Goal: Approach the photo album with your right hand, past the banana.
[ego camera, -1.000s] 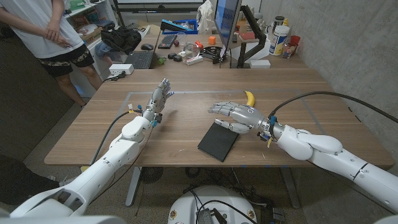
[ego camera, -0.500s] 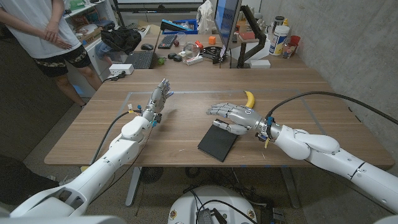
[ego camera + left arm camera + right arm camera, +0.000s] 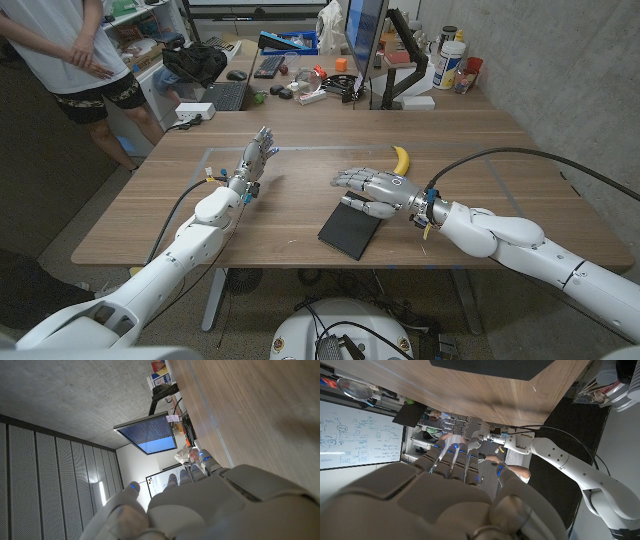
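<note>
Wooden tabletop (image 3: 300,215) in a cluttered workroom with a concrete wall along the right side. Behind the far edge, a second desk crowded with a monitor (image 3: 362,35), a keyboard (image 3: 269,66), a laptop (image 3: 226,95), bottles (image 3: 452,60) and small clutter. At the far left corner of the room, a person (image 3: 75,50) standing, cut off by the picture's edge.

Near the middle of the tabletop, toward the near edge: a black photo album (image 3: 351,227), closed, lying flat and turned at an angle to the edges. Further back and slightly right of it, toward the far edge: a yellow banana (image 3: 401,159), apart from the album.

Right hand (image 3: 375,189) reaching in from the right edge, fingers extended close together and holding nothing, poised over the album's far end, between banana and album. Contact with the cover: none. Banana just behind the hand, not touched.

Left hand (image 3: 256,160) on the left half of the tabletop, well apart from the album, raised with fingers pointing toward the far edge, slightly apart, empty.
</note>
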Action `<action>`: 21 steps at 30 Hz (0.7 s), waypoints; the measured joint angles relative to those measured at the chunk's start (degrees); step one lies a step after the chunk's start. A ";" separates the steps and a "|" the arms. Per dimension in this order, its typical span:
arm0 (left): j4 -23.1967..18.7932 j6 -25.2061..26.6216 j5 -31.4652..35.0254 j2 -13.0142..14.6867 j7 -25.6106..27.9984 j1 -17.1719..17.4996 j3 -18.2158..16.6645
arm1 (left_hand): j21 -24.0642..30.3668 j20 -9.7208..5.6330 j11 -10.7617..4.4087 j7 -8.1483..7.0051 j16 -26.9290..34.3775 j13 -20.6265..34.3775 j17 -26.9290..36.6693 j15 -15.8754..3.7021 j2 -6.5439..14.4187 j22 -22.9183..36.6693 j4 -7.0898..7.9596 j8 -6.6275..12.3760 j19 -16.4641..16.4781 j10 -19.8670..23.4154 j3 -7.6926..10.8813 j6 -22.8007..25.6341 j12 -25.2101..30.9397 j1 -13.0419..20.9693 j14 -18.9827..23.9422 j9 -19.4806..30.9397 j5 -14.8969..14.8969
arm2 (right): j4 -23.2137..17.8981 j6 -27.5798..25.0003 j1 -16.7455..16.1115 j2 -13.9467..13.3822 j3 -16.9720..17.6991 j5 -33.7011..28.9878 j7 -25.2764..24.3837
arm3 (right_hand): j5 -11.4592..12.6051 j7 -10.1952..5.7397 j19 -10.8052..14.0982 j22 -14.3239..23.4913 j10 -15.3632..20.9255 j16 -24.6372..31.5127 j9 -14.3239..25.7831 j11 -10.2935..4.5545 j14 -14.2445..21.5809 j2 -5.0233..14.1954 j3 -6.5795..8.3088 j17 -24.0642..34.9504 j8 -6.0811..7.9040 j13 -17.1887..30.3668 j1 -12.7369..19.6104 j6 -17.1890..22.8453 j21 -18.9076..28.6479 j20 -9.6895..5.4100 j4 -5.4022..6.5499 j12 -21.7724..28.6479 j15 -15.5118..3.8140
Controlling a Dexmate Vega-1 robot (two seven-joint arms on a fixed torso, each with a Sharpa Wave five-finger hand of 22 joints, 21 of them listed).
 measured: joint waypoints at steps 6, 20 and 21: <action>-0.02 0.00 -0.03 0.06 -0.08 0.04 -0.03 | 0.00 0.00 0.00 0.00 0.00 0.00 0.00 0.00 0.00 0.00 0.00 0.00 0.00 0.00 0.00 0.00 0.00 0.00 0.00 0.00 0.00 | -0.11 -0.38 0.34 -0.01 -0.46 -0.38 0.57 | 0.00 0.31 0.00 0.00 0.00 0.00 0.00 0.00 -0.02 0.00 0.00 0.00 0.00 0.00 0.00 -0.31 0.01 0.00 0.00 -0.35 -0.02; 1.53 -0.15 -0.42 -0.09 -1.13 -0.63 -0.05 | 0.00 0.00 0.00 0.00 0.00 0.00 0.00 0.00 0.00 0.01 0.00 0.00 0.00 0.00 0.00 0.00 0.00 0.00 0.00 0.00 0.00 | -0.14 -1.16 1.51 0.49 -1.68 -1.13 1.78 | -0.28 0.31 0.00 0.00 -0.52 0.00 0.00 -0.10 -0.73 0.00 -0.41 0.28 0.00 0.00 0.00 -0.30 0.03 0.00 0.41 -0.34 -0.12; 1.62 -0.18 -0.44 -0.10 -1.25 -0.67 -0.05 | 0.00 0.00 0.00 0.00 0.00 0.00 0.00 0.00 0.00 0.01 0.00 0.00 0.00 0.00 0.00 0.00 0.00 0.00 0.00 0.00 0.00 | -0.14 -1.18 1.64 0.57 -1.79 -1.16 1.82 | -0.28 0.31 0.00 0.00 -0.52 0.00 0.00 -0.10 -0.73 0.00 -0.49 0.30 0.00 0.00 0.00 -0.30 0.03 0.00 0.49 -0.34 -0.12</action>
